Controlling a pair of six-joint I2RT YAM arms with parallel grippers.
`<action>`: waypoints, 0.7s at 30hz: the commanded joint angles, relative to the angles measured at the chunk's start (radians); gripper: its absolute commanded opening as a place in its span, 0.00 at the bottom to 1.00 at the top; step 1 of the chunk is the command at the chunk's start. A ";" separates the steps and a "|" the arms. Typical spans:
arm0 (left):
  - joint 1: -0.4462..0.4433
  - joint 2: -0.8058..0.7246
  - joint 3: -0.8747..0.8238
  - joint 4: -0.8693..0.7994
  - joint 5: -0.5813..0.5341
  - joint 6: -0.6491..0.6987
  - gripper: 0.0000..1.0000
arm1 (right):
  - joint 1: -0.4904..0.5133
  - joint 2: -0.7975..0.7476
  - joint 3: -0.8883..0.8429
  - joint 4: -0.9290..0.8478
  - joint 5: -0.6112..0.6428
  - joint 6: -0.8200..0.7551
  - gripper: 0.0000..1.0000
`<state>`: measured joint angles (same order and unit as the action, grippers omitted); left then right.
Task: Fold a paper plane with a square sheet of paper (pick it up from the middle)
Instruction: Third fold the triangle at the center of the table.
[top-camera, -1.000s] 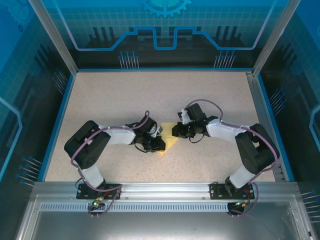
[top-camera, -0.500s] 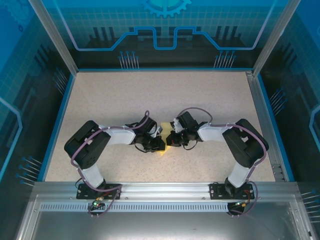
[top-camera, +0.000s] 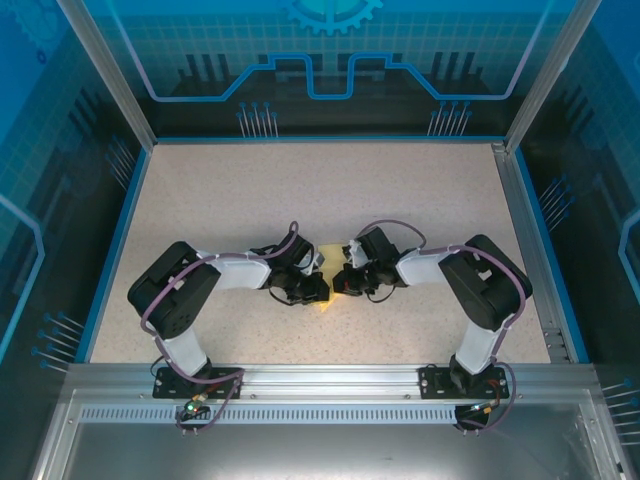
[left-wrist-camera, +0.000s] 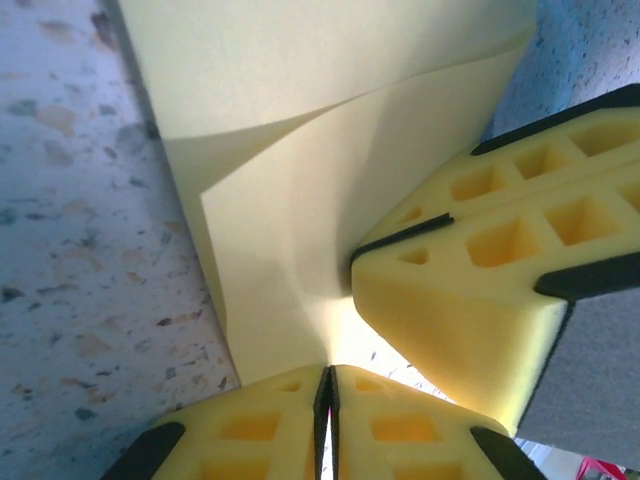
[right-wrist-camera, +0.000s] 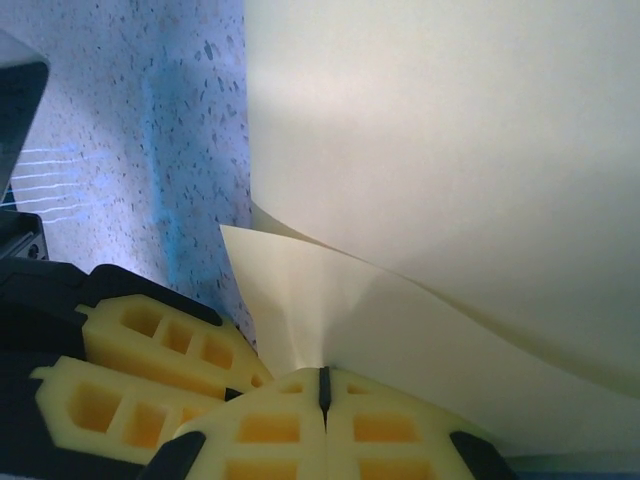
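Two pinches now hold the yellow sheet of paper (left-wrist-camera: 290, 240) at mid-desk (top-camera: 300, 190), since my right end effector (right-wrist-camera: 322, 378) has just swung in and clamped beside the left end effector (left-wrist-camera: 328, 378), readying a crease.

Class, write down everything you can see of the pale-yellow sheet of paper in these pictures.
The square sheet of paper is thin, plain and pale yellow. It is doubled over: two layers show, bowing apart, with a soft crease running toward the pinch. It sits on the speckled table between the arms. The left gripper and right gripper are each shut on its edge, close together.
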<state>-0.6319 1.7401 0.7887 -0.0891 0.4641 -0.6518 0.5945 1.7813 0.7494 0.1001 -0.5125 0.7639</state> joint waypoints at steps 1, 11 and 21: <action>0.001 0.023 -0.050 -0.135 -0.093 0.020 0.13 | -0.047 0.049 -0.026 0.014 0.060 -0.005 0.02; 0.001 0.041 -0.057 -0.126 -0.095 0.023 0.12 | -0.167 0.044 -0.024 0.076 0.005 -0.031 0.06; 0.002 0.046 -0.051 -0.129 -0.088 0.026 0.11 | -0.262 0.062 -0.054 0.136 -0.007 -0.052 0.08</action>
<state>-0.6319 1.7401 0.7868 -0.0875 0.4614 -0.6483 0.3801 1.8065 0.7231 0.2199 -0.5774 0.7467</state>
